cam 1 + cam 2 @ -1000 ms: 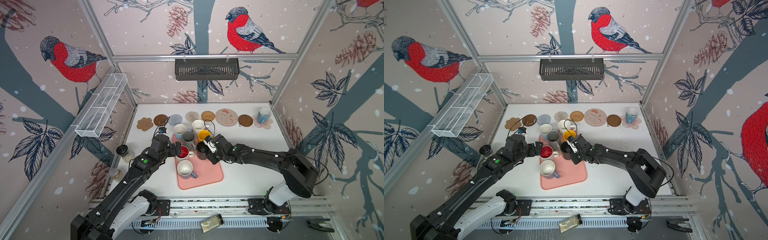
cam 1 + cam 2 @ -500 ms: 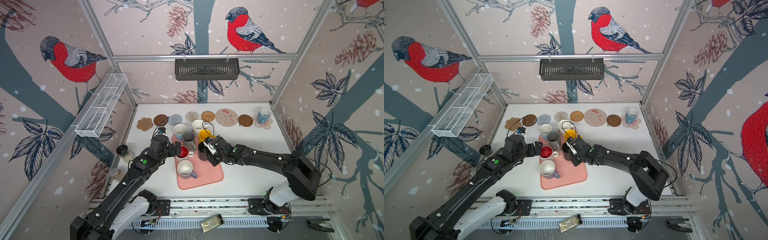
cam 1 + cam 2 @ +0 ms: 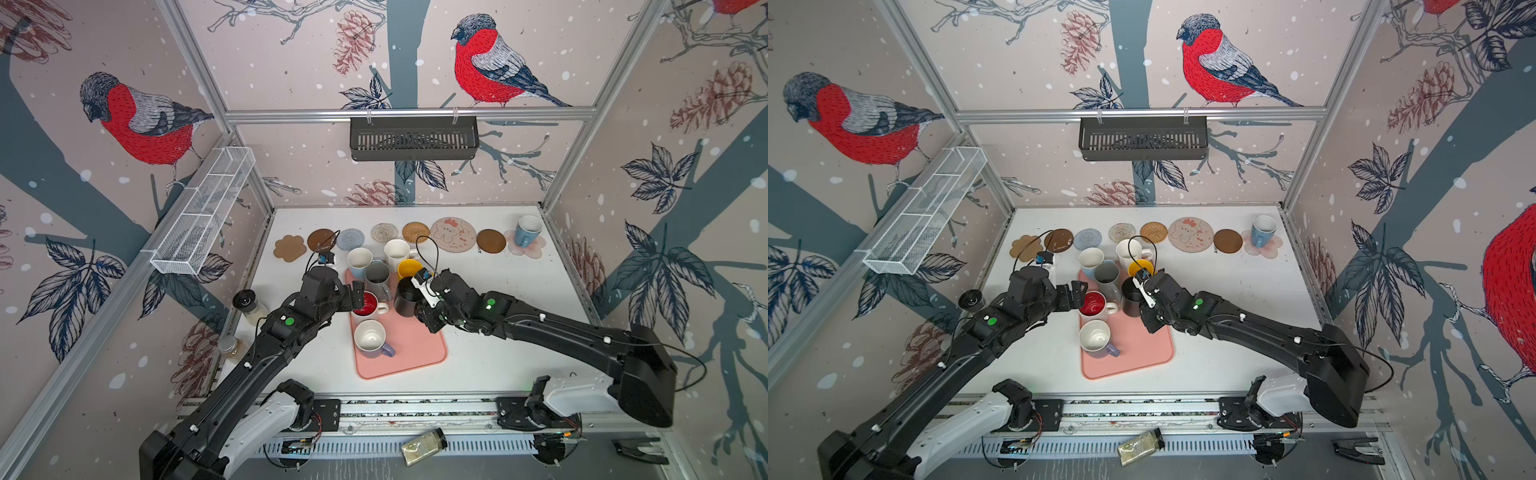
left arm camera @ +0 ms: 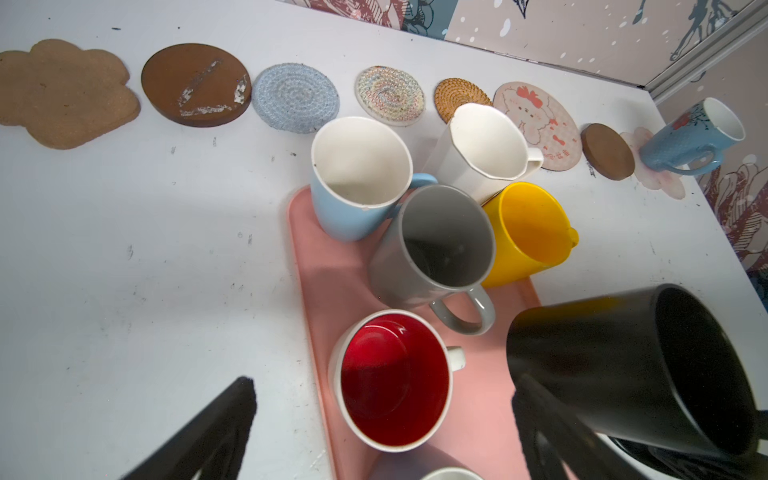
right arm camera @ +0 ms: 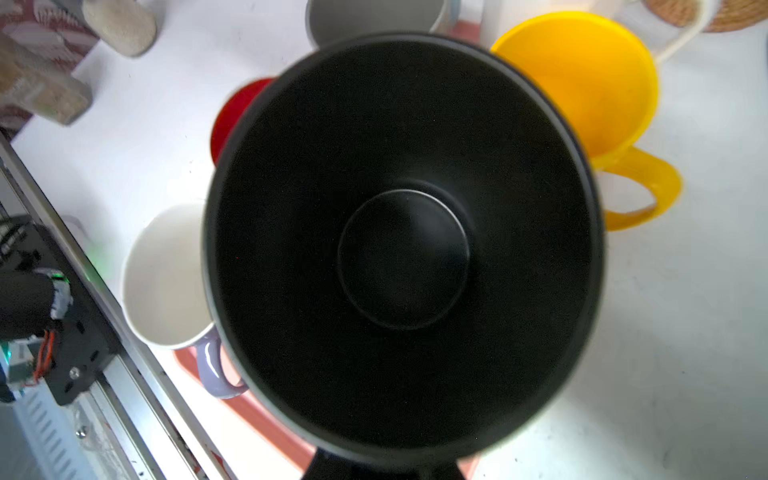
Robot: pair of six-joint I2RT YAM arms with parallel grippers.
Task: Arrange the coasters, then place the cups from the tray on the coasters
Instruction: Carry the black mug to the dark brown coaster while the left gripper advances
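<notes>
White tabletop [image 3: 498,332] inside a booth papered with bullfinches and pine cones. Along its far edge runs a row of coasters: tan paw coaster [image 3: 289,248], dark brown disc [image 3: 321,240], blue-grey woven round [image 3: 350,240], cream woven round [image 3: 384,232], rattan round [image 3: 415,232], pink cartoon round [image 3: 453,235], second brown disc [image 3: 491,241] and pink flower coaster [image 3: 532,249]. Only the flower coaster bears anything: the blue mug [image 3: 525,230] stands upright on it.

The pink tray [image 3: 415,353] lies mid-table. Crowded at its far end are the light blue mug [image 3: 359,262], white mug [image 3: 397,251], grey mug [image 3: 377,276] and yellow mug [image 3: 409,269]; whether the white one stands on the tray or just beyond it is unclear. Nearer the front stand the red-lined white mug [image 3: 365,305] and the lavender mug [image 3: 372,338]. Every mug whose inside shows is empty.

The right gripper [image 3: 415,309] is clamped on the black mug [image 3: 405,297] over the tray; the left wrist view shows that mug tilted, and the right wrist view looks straight into its empty bowl. The left gripper [image 3: 360,300] hovers with jaws spread wide, holding nothing, at the left side of the red-lined mug.

Two lidded spice jars [image 3: 245,300] stand at the table's left edge. A white wire basket [image 3: 203,216] hangs on the left wall and a black rack [image 3: 413,139] on the back rail.
</notes>
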